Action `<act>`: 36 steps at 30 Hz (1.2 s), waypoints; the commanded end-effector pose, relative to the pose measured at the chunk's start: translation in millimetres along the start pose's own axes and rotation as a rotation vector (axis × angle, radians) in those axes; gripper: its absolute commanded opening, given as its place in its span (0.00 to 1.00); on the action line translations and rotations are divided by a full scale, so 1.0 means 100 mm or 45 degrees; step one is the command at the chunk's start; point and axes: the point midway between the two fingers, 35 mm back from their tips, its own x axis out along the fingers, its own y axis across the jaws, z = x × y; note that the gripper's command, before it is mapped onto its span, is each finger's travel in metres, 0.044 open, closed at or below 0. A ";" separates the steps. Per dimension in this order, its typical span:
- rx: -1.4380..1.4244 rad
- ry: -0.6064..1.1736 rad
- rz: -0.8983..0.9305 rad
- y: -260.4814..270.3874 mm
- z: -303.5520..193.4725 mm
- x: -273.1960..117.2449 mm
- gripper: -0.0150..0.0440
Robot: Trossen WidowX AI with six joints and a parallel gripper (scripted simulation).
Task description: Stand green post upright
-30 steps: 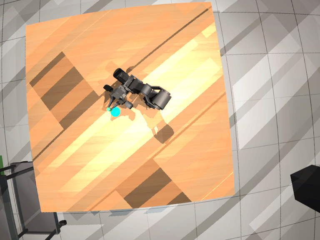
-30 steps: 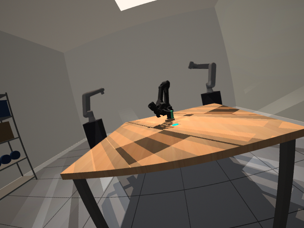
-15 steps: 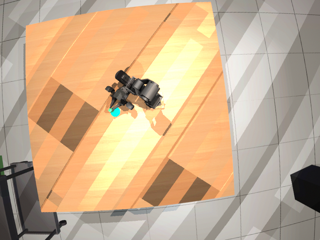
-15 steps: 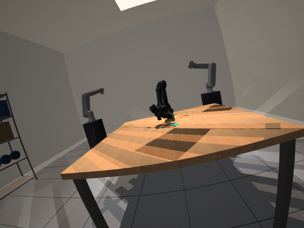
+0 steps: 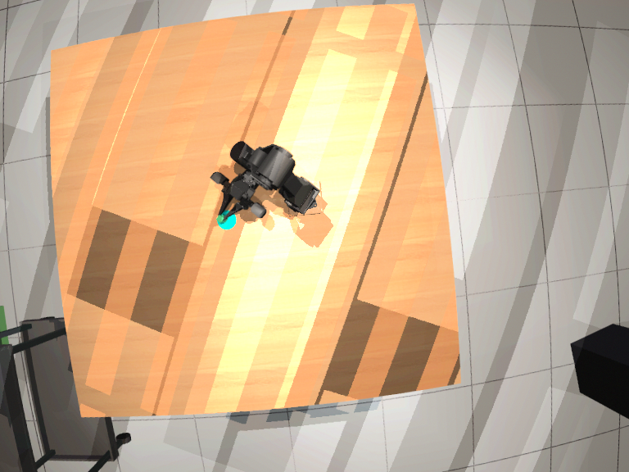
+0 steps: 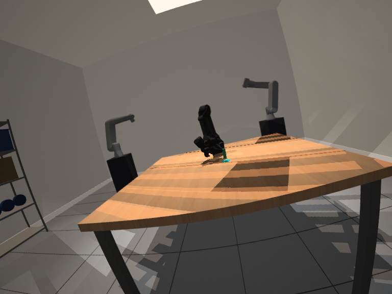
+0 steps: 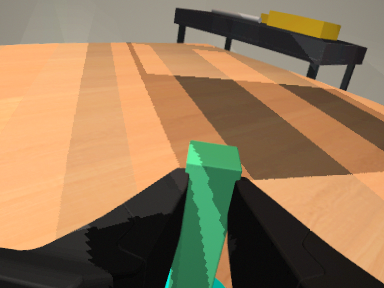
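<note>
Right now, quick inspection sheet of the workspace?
Surface: wooden table, striped with light and shadow.
Job's things: green post upright between the fingers, lower end over the cyan circle; contact with the table cannot be judged.
Clutter: nothing seen on the table.
Grippers: gripper shut on the green post, not yet released.
Cables: nothing seen.
Surroundings: two grey arms on black pedestals behind the table, shelf rack at left, dark bench with yellow block beyond.
</note>
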 end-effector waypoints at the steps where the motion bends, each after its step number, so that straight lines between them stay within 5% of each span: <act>1: 0.014 0.003 -0.002 0.02 -0.06 0.00 0.29; 23: 0.006 0.001 0.000 0.03 -0.18 0.02 0.29; 36: 0.006 0.001 0.000 0.03 -0.18 0.02 0.87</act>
